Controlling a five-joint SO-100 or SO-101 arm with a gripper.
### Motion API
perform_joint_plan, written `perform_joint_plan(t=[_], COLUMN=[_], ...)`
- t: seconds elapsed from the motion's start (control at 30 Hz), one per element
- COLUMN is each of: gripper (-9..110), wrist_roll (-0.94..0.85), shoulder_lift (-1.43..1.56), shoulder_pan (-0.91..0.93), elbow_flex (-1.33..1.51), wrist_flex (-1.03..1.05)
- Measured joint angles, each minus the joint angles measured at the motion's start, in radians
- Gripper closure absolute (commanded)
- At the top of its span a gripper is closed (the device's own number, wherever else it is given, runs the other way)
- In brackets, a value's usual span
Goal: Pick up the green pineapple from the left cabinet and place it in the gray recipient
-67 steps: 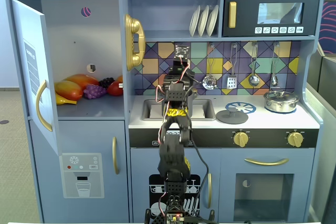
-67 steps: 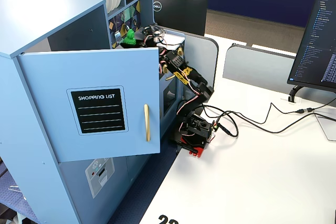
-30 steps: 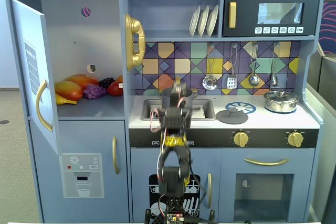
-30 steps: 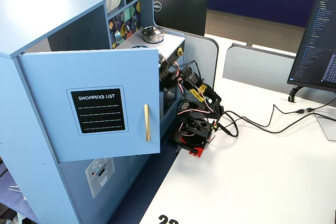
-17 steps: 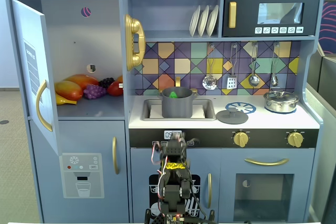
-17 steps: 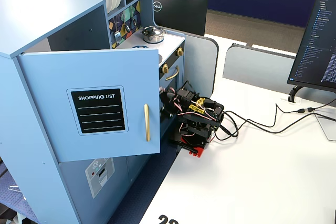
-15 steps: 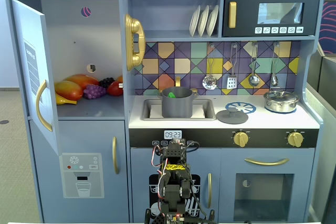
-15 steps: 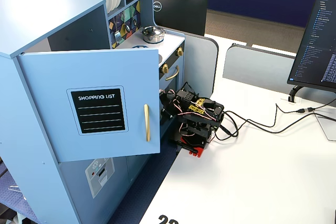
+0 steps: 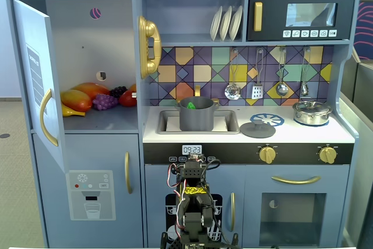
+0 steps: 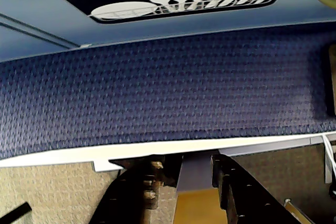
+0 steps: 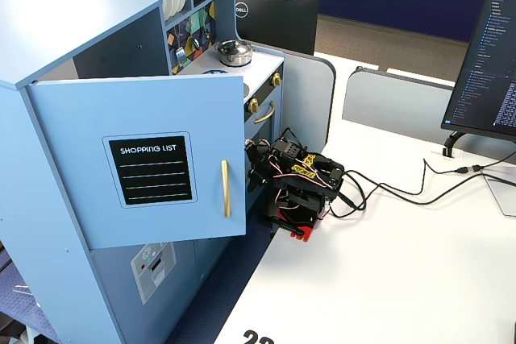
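The green pineapple (image 9: 190, 105) lies inside the gray recipient (image 9: 196, 116), which stands in the sink; only its green top shows over the rim. The left cabinet (image 9: 87, 39) stands with its door (image 9: 36, 80) swung open and holds other fruit, including the purple grape bunch (image 9: 105, 101). My arm (image 9: 194, 202) is folded low in front of the kitchen, far below the pot. In the wrist view my gripper (image 10: 195, 161) points down at the blue carpet, its jaws a little apart with nothing between them.
A flat gray lid (image 9: 257, 129) and a shiny silver pot (image 9: 312, 112) sit on the counter to the right of the sink. The open door (image 11: 149, 167) juts out beside my arm (image 11: 298, 183). Cables (image 11: 403, 191) and a monitor (image 11: 488, 62) are on the white table.
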Motion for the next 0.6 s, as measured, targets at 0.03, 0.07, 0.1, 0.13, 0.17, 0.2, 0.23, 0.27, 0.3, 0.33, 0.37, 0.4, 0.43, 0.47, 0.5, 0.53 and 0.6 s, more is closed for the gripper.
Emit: perform_joint_plan(t=[0.03,0.07,0.1,0.13,0.17,0.2,0.23,0.27,0.3,0.33,0.37,0.4,0.43,0.47,0.5,0.53,0.6], gripper=[94,94,94,94,94,94,94,94,94,94,94,94,94,94,94,94,94], wrist_roll=[0.000,0.000,0.000,0.000,0.000,0.000,0.000,0.000,0.000,0.000,0.000,0.000,0.000,0.000,0.000,0.000,0.000], shoulder_lift=[0.002,0.002,0.002,0.002,0.002,0.002,0.002,0.002,0.002,0.002,0.002,0.002,0.002,0.002,0.002,0.002,0.002], shoulder_pan=[0.002,0.002,-0.003,-0.006,-0.008,-0.005,-0.002,-0.002,-0.002,-0.002,-0.002,-0.002,-0.002,-0.002,-0.002,-0.002,-0.002], elbow_flex=[0.000,0.000,0.000,0.000,0.000,0.000,0.000,0.000,0.000,0.000,0.000,0.000,0.000,0.000,0.000,0.000,0.000], wrist_flex=[0.000,0.000,0.000,0.000,0.000,0.000,0.000,0.000,0.000,0.000,0.000,0.000,0.000,0.000,0.000,0.000,0.000])
